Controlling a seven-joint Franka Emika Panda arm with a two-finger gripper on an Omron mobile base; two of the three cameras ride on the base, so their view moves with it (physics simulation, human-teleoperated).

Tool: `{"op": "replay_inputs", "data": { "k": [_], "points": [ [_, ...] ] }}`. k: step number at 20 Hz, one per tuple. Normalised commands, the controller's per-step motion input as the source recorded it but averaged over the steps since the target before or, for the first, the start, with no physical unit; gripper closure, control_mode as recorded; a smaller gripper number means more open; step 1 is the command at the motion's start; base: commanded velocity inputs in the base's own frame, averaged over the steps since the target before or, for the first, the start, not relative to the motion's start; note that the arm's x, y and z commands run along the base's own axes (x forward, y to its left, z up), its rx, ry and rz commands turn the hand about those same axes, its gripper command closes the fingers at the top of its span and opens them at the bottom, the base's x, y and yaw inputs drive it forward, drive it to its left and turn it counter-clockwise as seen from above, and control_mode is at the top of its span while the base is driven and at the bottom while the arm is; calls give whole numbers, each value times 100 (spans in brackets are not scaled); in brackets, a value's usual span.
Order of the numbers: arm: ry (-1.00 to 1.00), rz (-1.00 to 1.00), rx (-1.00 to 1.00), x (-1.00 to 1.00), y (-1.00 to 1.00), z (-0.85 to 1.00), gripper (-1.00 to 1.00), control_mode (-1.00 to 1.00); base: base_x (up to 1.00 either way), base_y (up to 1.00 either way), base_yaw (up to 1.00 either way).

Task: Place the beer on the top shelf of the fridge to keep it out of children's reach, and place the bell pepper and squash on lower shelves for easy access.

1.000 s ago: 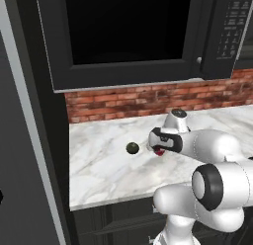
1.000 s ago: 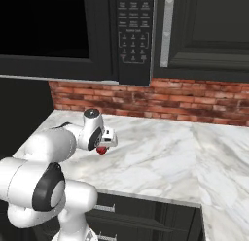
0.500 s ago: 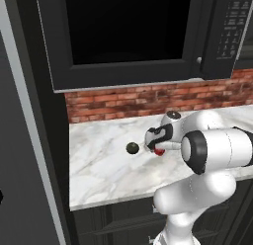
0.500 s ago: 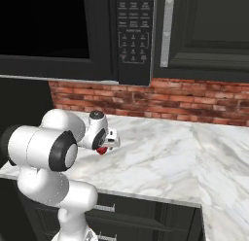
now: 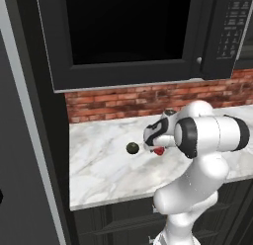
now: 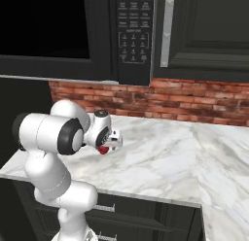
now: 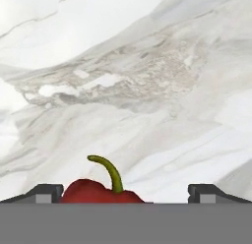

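On marble counter (image 5: pixel 99 165), gripper (image 7: pixel 125 193) jaws apart, straddling pepper (image 7: pixel 101 191), squash (image 5: pixel 132 148) beside. Pepper pickup underway; next: lower, close, then carry to fridge.

Two flanking rear views, one close overhead.

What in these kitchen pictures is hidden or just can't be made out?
- Bell pepper: in the hand view its lower part is cut off at the bottom; in both base views the gripper covers part of it.
- Squash: too small in the left base view to show surface detail.
- Gripper: its fingers are mostly cut off.
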Motion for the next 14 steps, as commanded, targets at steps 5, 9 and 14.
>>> {"op": "replay_inputs", "data": {
  "k": [5,9,14],
  "points": [
    [7,-1,0,-17,0,-42,-100,-100,0,0,0],
    [3,0,0,-50,0,-50,-100,-100,0,0,0],
    [0,0,0,-86,0,-55,-100,-100,0,0,0]
  ]
}}
